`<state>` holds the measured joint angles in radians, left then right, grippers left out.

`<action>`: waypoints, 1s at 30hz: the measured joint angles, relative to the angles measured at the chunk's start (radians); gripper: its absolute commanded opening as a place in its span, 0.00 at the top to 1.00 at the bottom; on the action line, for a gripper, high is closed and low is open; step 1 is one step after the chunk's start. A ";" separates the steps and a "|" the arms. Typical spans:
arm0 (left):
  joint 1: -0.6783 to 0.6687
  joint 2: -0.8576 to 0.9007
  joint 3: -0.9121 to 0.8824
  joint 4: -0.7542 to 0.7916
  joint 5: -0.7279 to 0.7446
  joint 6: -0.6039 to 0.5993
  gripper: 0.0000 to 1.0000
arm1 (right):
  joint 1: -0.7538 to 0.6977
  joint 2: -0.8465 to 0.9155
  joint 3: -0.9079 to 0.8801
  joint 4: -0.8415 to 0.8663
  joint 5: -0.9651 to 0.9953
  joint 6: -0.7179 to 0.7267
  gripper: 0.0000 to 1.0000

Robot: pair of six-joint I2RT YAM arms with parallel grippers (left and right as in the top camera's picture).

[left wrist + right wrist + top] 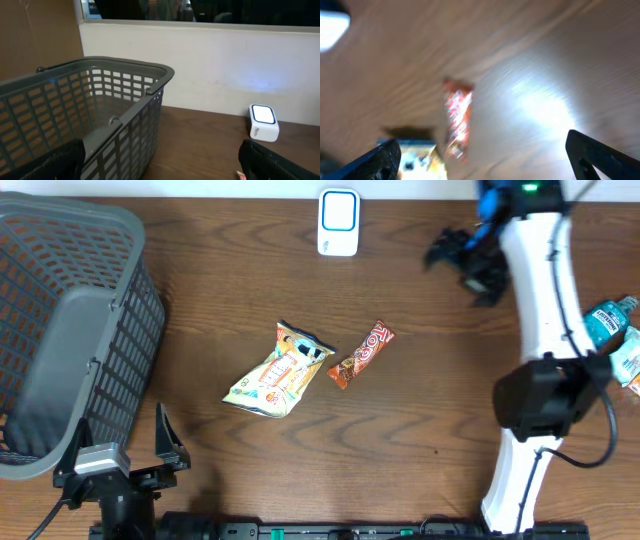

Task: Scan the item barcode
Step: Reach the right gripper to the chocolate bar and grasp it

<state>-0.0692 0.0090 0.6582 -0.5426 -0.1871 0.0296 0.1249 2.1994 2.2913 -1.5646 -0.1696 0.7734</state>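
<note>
Two items lie mid-table: a yellow snack bag (278, 370) and, just right of it, a red candy bar (361, 354). The white barcode scanner (338, 222) stands at the far edge, its blue-lit face showing. My right gripper (458, 264) hovers open and empty to the right of the scanner, well away from both items. Its wrist view is blurred but shows the candy bar (457, 117), a corner of the snack bag (415, 155) and the scanner (332, 27). My left gripper (118, 444) rests open and empty at the front left beside the basket; the scanner (263, 122) is far ahead of it.
A large grey plastic basket (60, 330) fills the left side and stands close in the left wrist view as basket (100, 100). At the right edge lie a blue bottle (610, 315) and another packet (628, 362). A white wall backs the table.
</note>
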 measured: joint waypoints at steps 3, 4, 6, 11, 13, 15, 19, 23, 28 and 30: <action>0.000 0.000 0.000 0.000 0.000 0.000 0.02 | 0.110 0.026 -0.016 0.018 -0.029 0.052 0.01; 0.000 0.000 0.000 0.000 0.000 0.000 0.02 | 0.158 0.037 -0.022 0.026 -0.028 0.064 0.01; 0.000 0.000 0.000 0.000 0.000 0.000 0.02 | 0.233 0.056 -0.029 0.040 -0.022 0.078 0.01; 0.000 0.000 0.000 0.000 0.000 0.000 0.02 | 0.397 0.167 -0.035 0.053 0.013 0.140 0.09; 0.000 0.000 0.000 0.000 0.000 0.000 0.02 | 0.424 0.226 -0.036 0.056 0.026 0.171 0.15; 0.000 0.000 0.000 0.000 0.000 0.000 0.02 | 0.433 0.284 -0.041 0.057 0.035 0.194 0.18; 0.000 0.000 0.000 -0.001 0.000 0.000 0.02 | 0.422 0.356 -0.043 0.043 0.045 0.217 0.33; 0.000 0.000 0.000 0.000 0.000 0.000 0.02 | 0.418 0.364 -0.043 0.003 0.047 0.231 0.58; 0.000 0.000 0.000 0.000 0.000 0.000 0.02 | 0.431 0.367 -0.060 -0.011 0.053 0.207 0.99; 0.000 0.000 0.000 0.000 0.000 0.000 0.02 | 0.433 0.368 -0.061 -0.014 0.052 0.185 0.99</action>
<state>-0.0692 0.0090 0.6582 -0.5430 -0.1871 0.0292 0.5575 2.5671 2.2303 -1.5784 -0.1173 0.9588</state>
